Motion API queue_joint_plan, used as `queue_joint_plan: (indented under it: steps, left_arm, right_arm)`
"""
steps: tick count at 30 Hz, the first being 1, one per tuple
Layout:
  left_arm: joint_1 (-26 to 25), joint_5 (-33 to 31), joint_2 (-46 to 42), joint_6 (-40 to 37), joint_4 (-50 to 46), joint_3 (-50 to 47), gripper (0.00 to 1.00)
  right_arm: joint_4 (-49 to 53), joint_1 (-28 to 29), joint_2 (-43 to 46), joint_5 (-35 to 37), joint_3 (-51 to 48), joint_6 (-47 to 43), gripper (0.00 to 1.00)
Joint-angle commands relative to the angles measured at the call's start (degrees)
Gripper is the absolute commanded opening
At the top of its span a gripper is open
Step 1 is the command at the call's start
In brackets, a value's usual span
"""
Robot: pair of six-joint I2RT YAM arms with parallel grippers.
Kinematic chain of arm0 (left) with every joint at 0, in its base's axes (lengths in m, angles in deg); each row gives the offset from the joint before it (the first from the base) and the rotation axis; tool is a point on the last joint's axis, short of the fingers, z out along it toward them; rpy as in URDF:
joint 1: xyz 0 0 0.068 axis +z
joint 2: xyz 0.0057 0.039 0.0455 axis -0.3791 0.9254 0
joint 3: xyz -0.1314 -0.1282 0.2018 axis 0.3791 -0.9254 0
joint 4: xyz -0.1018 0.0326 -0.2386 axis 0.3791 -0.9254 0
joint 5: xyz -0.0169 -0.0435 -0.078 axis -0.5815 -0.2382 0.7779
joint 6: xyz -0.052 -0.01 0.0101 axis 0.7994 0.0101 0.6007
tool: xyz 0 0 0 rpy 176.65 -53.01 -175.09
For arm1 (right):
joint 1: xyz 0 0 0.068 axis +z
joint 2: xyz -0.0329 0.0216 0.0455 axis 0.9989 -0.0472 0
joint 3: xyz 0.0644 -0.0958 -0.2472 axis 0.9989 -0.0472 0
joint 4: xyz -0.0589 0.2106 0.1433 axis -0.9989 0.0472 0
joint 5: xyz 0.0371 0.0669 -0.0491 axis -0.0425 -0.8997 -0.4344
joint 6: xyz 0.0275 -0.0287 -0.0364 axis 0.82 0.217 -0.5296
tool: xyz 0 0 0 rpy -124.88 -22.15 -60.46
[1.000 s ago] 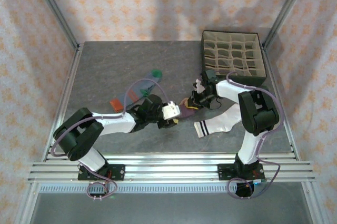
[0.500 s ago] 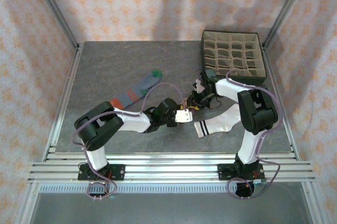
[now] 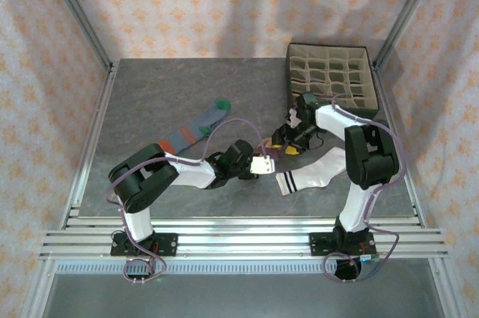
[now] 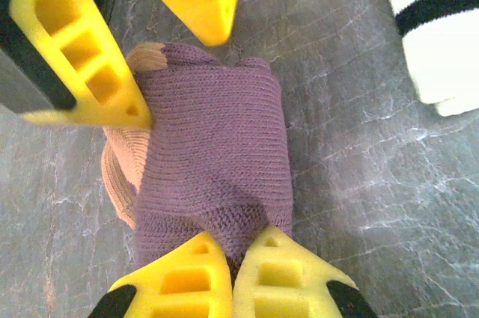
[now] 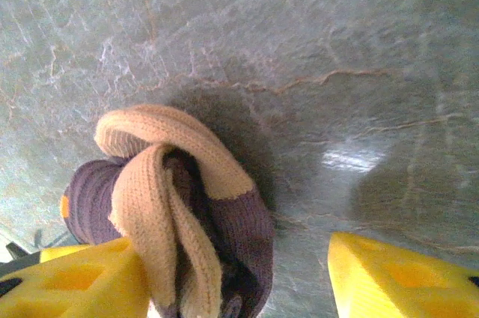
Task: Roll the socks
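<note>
- Socks first: three of them lie on the table (image 3: pixel 150 93), and none looks finished to me.
- Purple sock (image 4: pixel 217 138) sits between the two arms, near the middle of the table. It is bunched into a short, fat bundle with its peach toe poking out on one side. I would call it rolled most of the way, though loose at the ends.
- Left gripper (image 4: pixel 235 242) has its jaws pinched tight on the near edge of that bundle, with a fold of purple knit caught between the yellow fingers.
- Right gripper (image 5: pixel 236 254) stands at the far end of the same bundle with its jaws apart. One finger is right against the peach part and the other is clear of the fabric, so it holds nothing.
- White sock (image 3: pixel 314 172), black stripes at the cuff, lies flat near the bundle, by the right arm. It is not rolled.
- Grey-blue sock (image 3: pixel 191 131), with the green toe, lies stretched out to the left, well apart from both grippers. It is not rolled either.
- Box (image 3: pixel 329 78), with its grid of compartments, sits at the far right corner, apart from all three socks.
- My reckoning: one sock is nearly done and wants a tuck, and two whole socks are left.
</note>
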Motion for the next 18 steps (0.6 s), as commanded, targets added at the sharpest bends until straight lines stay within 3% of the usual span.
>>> queue_joint_plan:
  steps: [1, 9, 18]
  left_arm:
    - [-0.09, 0.48, 0.69, -1.99, -3.4, -1.83, 0.0]
    - [-0.09, 3.86, 0.28, -4.07, -6.74, -1.39, 0.0]
    - [-0.15, 5.98, -0.74, -4.91, -10.2, -1.08, 0.0]
  right_arm:
    - [1.31, -0.07, -0.27, 1.23, 2.21, 0.43, 0.57]
    - [-1.64, 1.17, -6.12, -2.77, 3.38, 0.72, 0.46]
    - [-4.98, 1.27, -7.44, -5.55, 3.63, 1.96, 0.52]
